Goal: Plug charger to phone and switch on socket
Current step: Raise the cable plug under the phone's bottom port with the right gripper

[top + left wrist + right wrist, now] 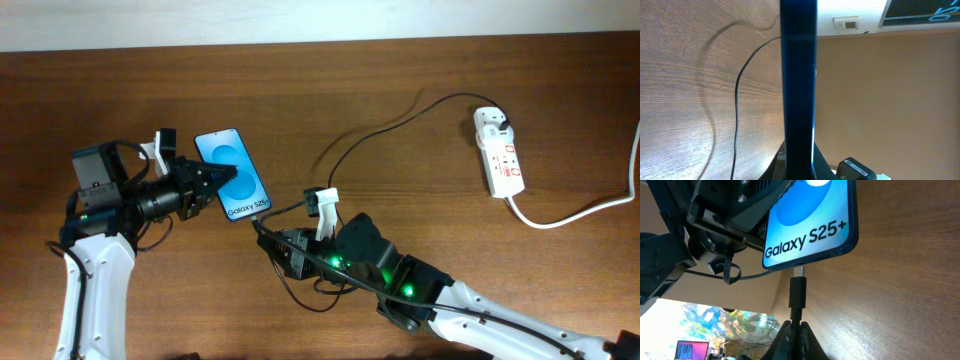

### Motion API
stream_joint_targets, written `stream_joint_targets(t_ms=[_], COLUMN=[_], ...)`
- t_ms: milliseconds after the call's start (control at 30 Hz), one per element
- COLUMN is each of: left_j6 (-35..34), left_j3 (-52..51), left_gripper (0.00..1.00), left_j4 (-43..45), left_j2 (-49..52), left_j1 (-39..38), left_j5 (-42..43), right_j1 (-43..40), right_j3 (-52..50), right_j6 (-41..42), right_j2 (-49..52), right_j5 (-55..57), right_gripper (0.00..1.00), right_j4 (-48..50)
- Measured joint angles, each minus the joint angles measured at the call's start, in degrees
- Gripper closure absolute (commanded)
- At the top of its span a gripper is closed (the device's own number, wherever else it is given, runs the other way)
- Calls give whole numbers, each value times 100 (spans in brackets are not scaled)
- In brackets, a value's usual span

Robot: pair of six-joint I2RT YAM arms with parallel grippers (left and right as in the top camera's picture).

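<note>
The phone (222, 150), blue screen reading "Galaxy S25+", is held off the table in my left gripper (225, 182), which is shut on its sides. In the left wrist view it stands edge-on (799, 75) between the fingers (799, 172). My right gripper (263, 230) is shut on the charger (380, 125) just behind its connector. In the right wrist view the connector (798, 291) rises from the fingers (796, 330), and its metal tip touches the phone's (810, 225) bottom edge at the port. The cable runs to a black plug (498, 125) seated in the white socket (503, 160) at far right.
The socket's thick white cord (570, 215) curves off the right edge. A slack stretch of charger cable (738, 100) hangs above the wooden table (400, 60). Black robot wires (300, 292) loop beside the right arm near the front edge.
</note>
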Motion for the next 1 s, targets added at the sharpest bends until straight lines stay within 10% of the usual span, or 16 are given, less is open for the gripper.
stream_joint_targets(t_ms=[1000], left_j6=[0], left_j3=[0], left_gripper=[100], left_j4=[0], left_j2=[0], left_j1=[0], left_j5=[-2], right_j1=[-2], right_j3=[-2], right_j6=[-435], right_j2=[142], right_j5=[59], right_gripper=[96], right_j4=[234])
